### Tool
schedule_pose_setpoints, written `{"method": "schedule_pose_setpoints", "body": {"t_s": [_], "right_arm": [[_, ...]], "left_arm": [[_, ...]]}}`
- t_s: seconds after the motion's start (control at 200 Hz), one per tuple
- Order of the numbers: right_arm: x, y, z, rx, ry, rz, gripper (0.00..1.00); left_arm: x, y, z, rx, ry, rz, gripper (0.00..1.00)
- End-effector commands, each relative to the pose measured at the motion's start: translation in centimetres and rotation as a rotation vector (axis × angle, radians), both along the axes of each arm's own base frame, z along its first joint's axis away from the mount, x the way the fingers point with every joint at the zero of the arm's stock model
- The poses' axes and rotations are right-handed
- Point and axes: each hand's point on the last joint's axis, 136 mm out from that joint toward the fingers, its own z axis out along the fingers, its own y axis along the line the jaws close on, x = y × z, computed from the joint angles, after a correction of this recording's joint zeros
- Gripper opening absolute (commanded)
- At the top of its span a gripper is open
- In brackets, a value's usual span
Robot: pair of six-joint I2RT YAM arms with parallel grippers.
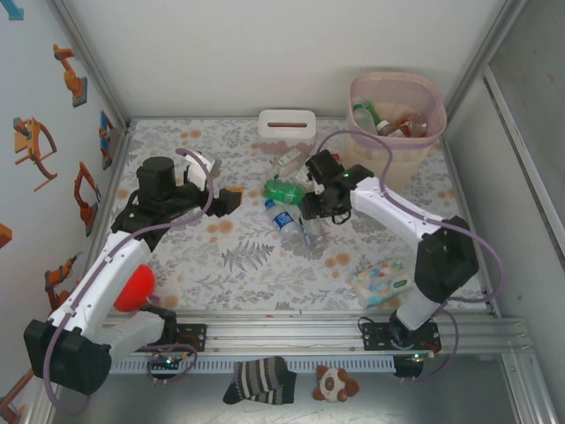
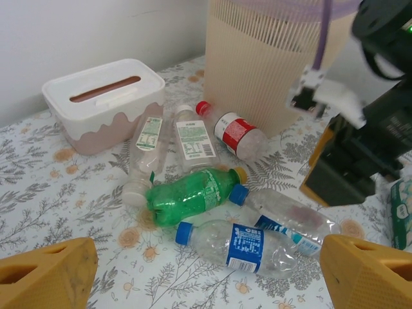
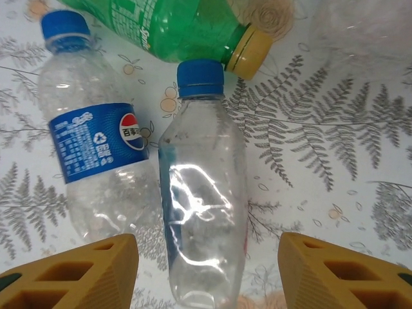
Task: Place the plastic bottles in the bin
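**Q:** While the right gripper (image 3: 207, 241) hung over the table (image 3: 335, 129), where was the clear bottle (image 3: 203, 193)?

**A:** It lay flat between the spread jaws, touching neither, blue cap pointing away. Left gripper (image 2: 207, 257) was likewise released, empty. Bin (image 2: 257, 64) stood apart, holding other bottles (image 1: 388, 124).

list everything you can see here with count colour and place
plastic bottles: six, five clear and one green, mid-table; more in the bin, uncounted
bin: one, pale pink, far right corner
tissue box: one, white, far edge left of the bin
wipes pack: one, pale with teal print, near right
ball: one, red, near left
table: one, grey floral top
sock: one, dark striped, past the near edge
plush toy: one, brown and white, beside the sock
left gripper: one, yellow, open, left of the bottles
right gripper: one, yellow, open, astride a clear bottle
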Motion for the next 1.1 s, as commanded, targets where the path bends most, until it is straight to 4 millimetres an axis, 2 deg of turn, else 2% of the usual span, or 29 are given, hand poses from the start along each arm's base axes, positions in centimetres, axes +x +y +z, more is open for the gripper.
{"method": "schedule_pose_setpoints", "body": {"t_s": [0.0,0.24,0.561,0.886,1.097], "right_arm": [[0.9,1.0,-1.3,-0.016,-0.029,-0.009,0.61],[1.4,0.2,-3.7,-0.157,-0.045,-0.021,0.65],[1.2,0.2,-6.6,-0.204,0.0,-0.015,0.68],[0.6,0.2,-8.5,-0.213,0.036,-0.02,0.7],[0.5,-0.1,-8.9,-0.23,0.04,-0.021,0.7]], "left_arm": [[0.1,0.0,1.1,0.003,-0.025,-0.007,0.89],[0.0,-0.2,1.2,-0.001,-0.028,-0.013,0.89],[0.0,-0.3,1.3,-0.006,-0.026,-0.015,0.89],[0.0,-0.3,1.3,-0.01,-0.021,-0.019,0.89],[-0.1,-0.4,1.3,-0.011,-0.023,-0.021,0.89]]}}
